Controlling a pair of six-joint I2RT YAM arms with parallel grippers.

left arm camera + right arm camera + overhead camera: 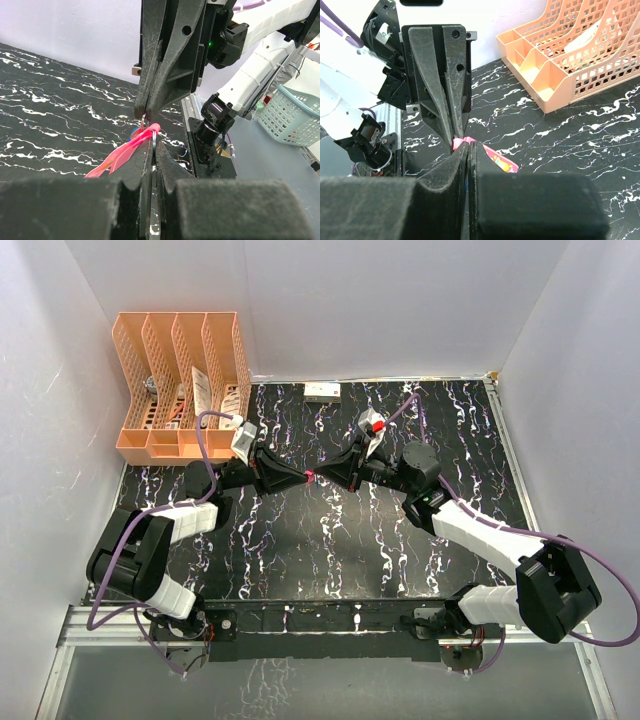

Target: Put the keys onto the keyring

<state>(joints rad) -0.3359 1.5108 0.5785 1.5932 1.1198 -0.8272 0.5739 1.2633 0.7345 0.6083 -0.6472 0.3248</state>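
Two robot grippers met tip to tip above a black marbled table [330, 560]. The left gripper [298, 477] clamped the pink keyring [125, 156] strap and the right gripper [328, 480] pinched its ring. A blue key [134, 132] showed beneath. Any tug apart might slip the thin ring free.

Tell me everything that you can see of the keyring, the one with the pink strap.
The keyring is a narrow pink-red strap, apparently soft fabric or plastic, joined to a thin metal ring. It is held in the air above the black marbled table, between the two arms. The left pincer, shut, clamps it at the ring end; the strap's free end droops down. The right pincer, also shut, meets the ring from the other side.
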